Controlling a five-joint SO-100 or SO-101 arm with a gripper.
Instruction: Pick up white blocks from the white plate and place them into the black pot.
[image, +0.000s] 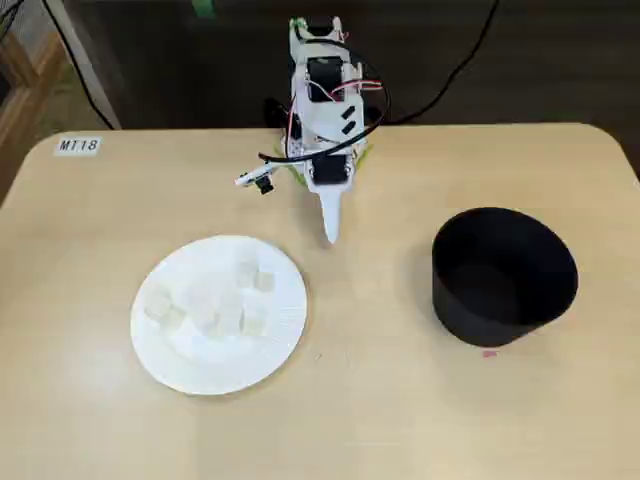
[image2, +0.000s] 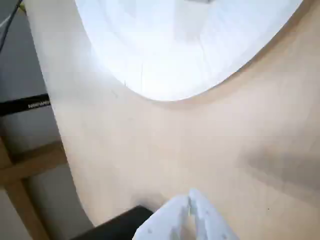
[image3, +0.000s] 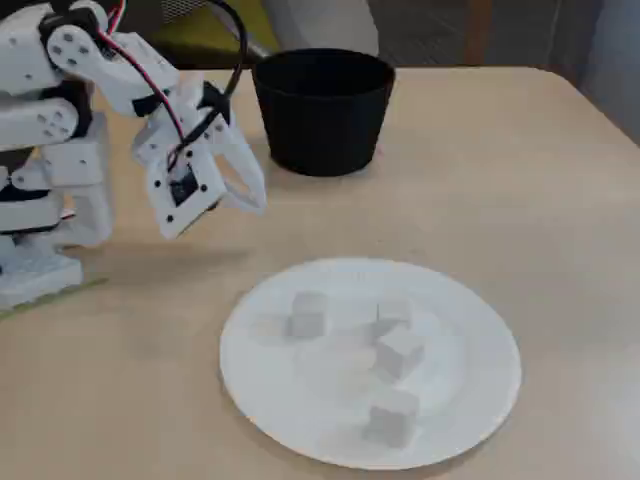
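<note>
A pale wooden worktop (image: 400, 420) with rounded corners carries a white label (image: 78, 145); dark floor lies behind it.

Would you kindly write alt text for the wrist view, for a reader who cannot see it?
A blurred white plate fills the top of the frame above bare tan table. The white end effector pokes in from the bottom edge, its tips together and holding nothing.

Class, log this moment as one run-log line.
gripper: shut, empty, over bare table | white blocks: on white plate | black pot: no blocks seen
</note>
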